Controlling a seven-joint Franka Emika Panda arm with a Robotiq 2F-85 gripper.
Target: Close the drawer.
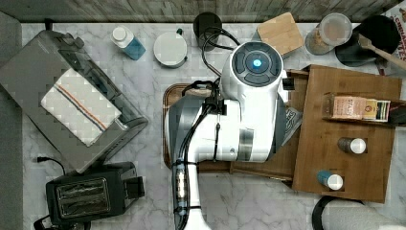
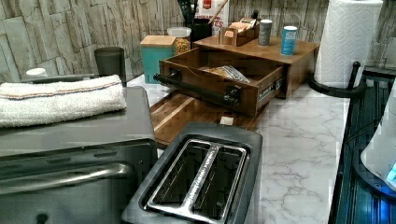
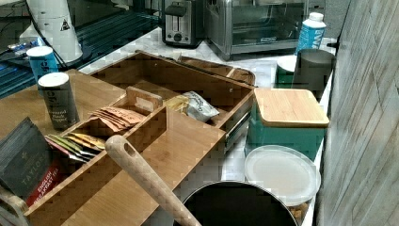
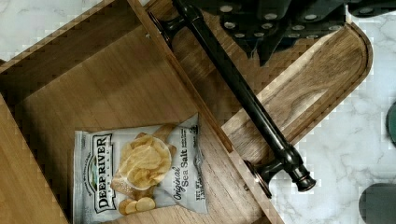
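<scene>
- The drawer (image 2: 219, 77) is standing pulled out of the wooden organizer (image 2: 299, 51), its front hanging over the serving tray (image 2: 177, 114) in the left view
- A dark bar handle (image 4: 243, 93) is running across the drawer's front, and in the wrist view the gripper (image 4: 271, 51) is hovering just beside it, over the tray
- The gripper's fingers are showing as dark shapes with their tips close together; whether they are apart or together cannot be told
- A bag of chips (image 4: 140, 170) is lying flat inside the drawer
- In the top view the arm (image 1: 230, 120) is covering most of the drawer and tray
- A toaster (image 2: 201, 177) is sitting near the left view's camera, with a toaster oven (image 2: 70, 154) carrying a folded towel (image 2: 56, 100) on the left view's left
- A paper towel roll (image 2: 348, 42) is standing at the left view's far right
</scene>
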